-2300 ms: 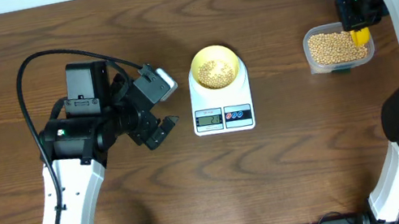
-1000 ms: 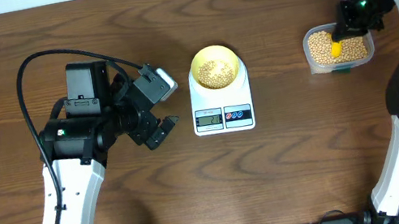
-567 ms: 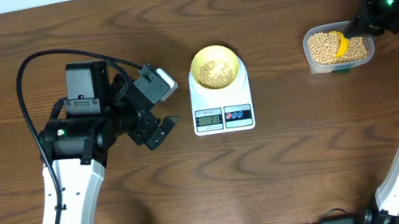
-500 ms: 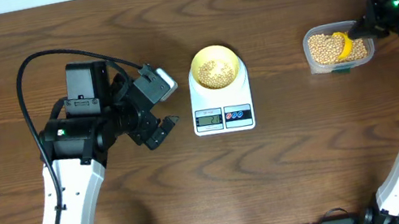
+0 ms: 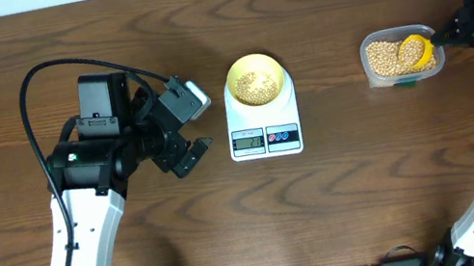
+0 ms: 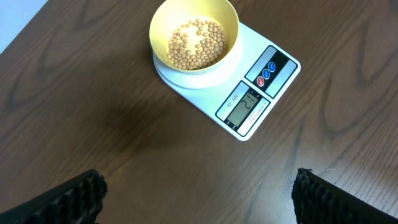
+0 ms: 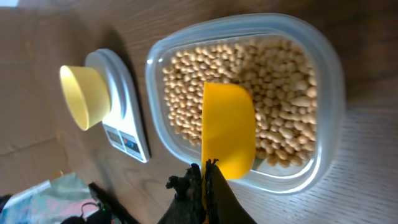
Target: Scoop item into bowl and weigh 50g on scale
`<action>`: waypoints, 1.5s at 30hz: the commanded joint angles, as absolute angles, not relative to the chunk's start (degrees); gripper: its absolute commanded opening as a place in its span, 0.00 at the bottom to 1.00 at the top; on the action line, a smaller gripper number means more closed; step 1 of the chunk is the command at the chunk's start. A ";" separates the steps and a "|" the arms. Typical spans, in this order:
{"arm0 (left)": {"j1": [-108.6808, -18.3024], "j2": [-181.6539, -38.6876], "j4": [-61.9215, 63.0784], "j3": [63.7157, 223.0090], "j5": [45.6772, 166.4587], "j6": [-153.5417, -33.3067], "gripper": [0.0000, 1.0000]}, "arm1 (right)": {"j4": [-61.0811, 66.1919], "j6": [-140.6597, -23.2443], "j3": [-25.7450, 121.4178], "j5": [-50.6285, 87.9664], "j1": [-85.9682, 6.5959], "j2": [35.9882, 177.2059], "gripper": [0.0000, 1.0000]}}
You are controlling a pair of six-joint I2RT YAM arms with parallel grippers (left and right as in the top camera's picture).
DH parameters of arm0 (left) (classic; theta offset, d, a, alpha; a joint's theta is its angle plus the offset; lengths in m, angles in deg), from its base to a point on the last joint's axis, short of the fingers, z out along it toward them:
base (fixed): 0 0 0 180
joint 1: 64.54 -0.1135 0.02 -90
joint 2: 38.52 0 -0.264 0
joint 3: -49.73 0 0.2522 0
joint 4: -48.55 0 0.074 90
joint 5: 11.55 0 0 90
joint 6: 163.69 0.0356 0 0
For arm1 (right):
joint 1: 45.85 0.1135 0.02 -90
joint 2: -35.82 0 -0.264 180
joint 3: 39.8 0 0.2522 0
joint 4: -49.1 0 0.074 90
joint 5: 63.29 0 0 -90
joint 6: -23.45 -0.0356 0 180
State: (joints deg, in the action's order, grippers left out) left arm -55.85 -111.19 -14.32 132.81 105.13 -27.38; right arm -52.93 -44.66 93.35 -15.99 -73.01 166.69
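The pale-yellow bowl (image 5: 276, 65) stands on the white scale (image 5: 265, 136) at mid-table, with a shallow layer of tan beans (image 6: 196, 43) inside. The left wrist view shows the same bowl (image 6: 231, 25) and the scale (image 6: 261, 93). More beans (image 7: 280, 93) fill a clear tub (image 5: 382, 78) at the right. My right gripper (image 5: 443, 36) is shut on the handle of a bright yellow scoop (image 7: 228, 127), whose head lies on the beans at the tub's right side. My left gripper (image 5: 197, 125) hangs open left of the scale, holding nothing.
The tub's rim (image 7: 329, 93) surrounds the scoop head. A black cable (image 5: 41, 75) loops over the left arm. The right arm reaches in from the table's right edge. Bare wooden tabletop (image 6: 155, 155) lies between my left fingers (image 6: 74, 196).
The right arm has swung out to the right, and the scoop has turned from pointing down into the tub to lying low across its right side. The left arm, bowl and scale are unchanged.
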 commanded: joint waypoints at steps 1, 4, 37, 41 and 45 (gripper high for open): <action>-56.11 -111.49 -14.43 132.54 105.65 -27.91 0.97 | -53.85 -40.69 93.11 -21.73 -73.29 167.33 0.01; -56.11 -111.49 -14.43 132.54 105.65 -27.91 0.97 | -53.85 -40.73 93.11 -23.07 -73.31 167.33 0.01; -56.11 -111.49 -14.43 132.54 105.65 -27.91 0.97 | -45.34 -51.81 93.66 -39.68 -50.56 167.33 0.01; -56.11 -111.49 -14.43 132.54 105.65 -27.91 0.98 | -44.27 -51.81 95.50 -39.63 -47.11 167.33 0.01; -56.11 -111.49 -14.43 132.54 105.65 -27.91 0.97 | -42.68 -51.81 97.86 -35.18 -43.13 167.30 0.01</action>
